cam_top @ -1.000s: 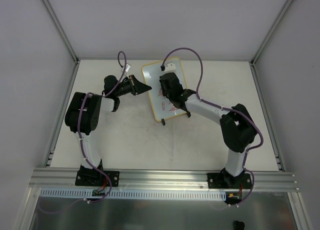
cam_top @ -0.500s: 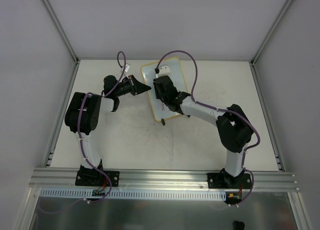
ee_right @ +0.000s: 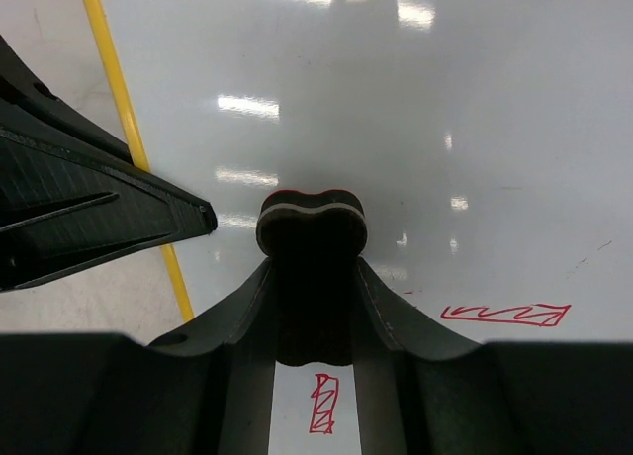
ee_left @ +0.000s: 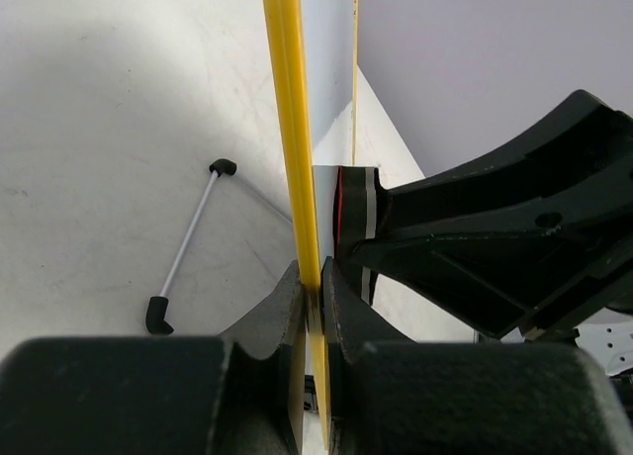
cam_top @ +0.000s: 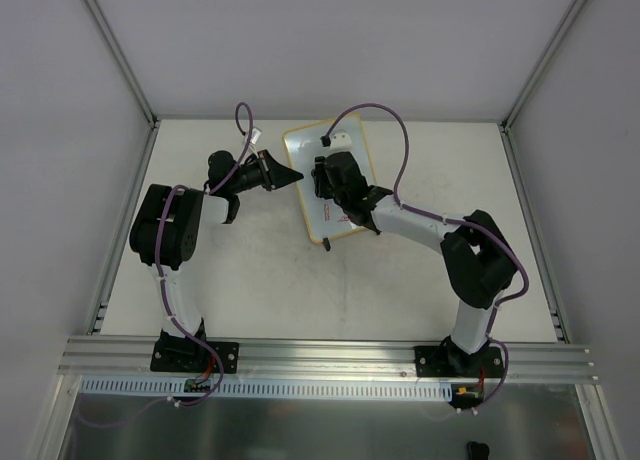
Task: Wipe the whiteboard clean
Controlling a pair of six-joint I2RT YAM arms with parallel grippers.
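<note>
The whiteboard (cam_top: 333,218) has a yellow frame and stands tilted at the back middle of the table. My left gripper (cam_top: 293,175) is shut on its left yellow edge (ee_left: 287,109); both jaws pinch the frame (ee_left: 312,287). My right gripper (cam_top: 325,176) is shut on a small black eraser (ee_right: 312,223) with a red and grey face, pressed on the white surface (ee_right: 415,99). Red marks remain below the eraser (ee_right: 323,404) and to its right (ee_right: 504,315). The eraser also shows in the left wrist view (ee_left: 354,206), beside the frame.
A thin grey rod with black end caps (ee_left: 188,247) lies on the table behind the board. The white block with a black plug over the board is my right wrist camera. An aluminium rail (cam_top: 330,358) runs along the near edge, and walls close in the back and sides.
My right gripper swept the eraser a little to the left over the board, then back slightly right. The left gripper and the board have stayed put.
</note>
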